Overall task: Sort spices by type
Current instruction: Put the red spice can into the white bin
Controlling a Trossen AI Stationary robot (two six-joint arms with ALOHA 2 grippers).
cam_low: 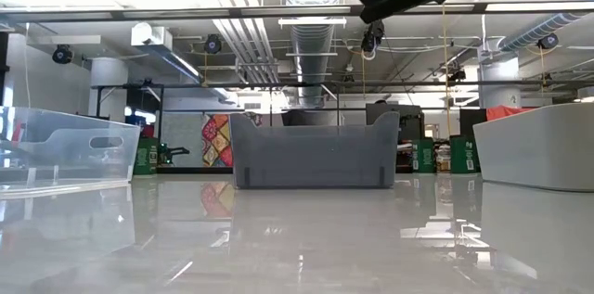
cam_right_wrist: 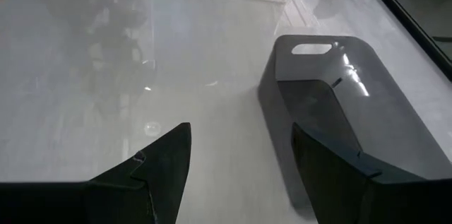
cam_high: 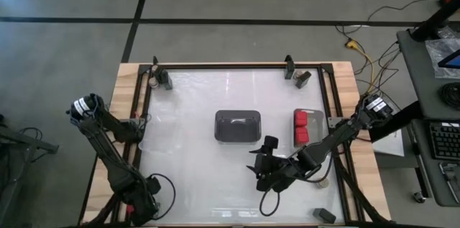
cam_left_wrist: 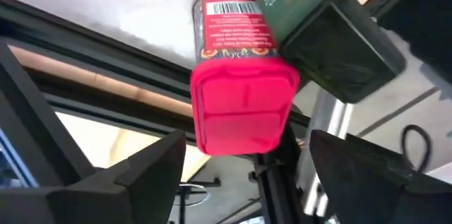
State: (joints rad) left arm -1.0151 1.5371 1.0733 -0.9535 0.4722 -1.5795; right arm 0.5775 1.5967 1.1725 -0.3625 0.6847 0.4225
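Note:
My left gripper (cam_left_wrist: 247, 140) is at the table's near left corner (cam_high: 146, 198), open. A red spice container (cam_left_wrist: 236, 61) with a bright red lid sits just ahead between its two fingers, which stand either side of the lid without touching it. A dark container (cam_left_wrist: 325, 33) leans beside the red one. My right gripper (cam_high: 266, 157) hovers open and empty near the middle of the table, just on the near side of the dark grey tray (cam_high: 237, 125). Two red blocks (cam_high: 300, 126) lie in a light grey tray (cam_high: 313, 111) on the right.
Dark small containers stand at the far left corner (cam_high: 162, 79), the far right corner (cam_high: 301, 78) and the near right corner (cam_high: 325, 216). A clear tray (cam_low: 65, 150) sits on the left. A black frame rail (cam_high: 237, 65) rims the white table top.

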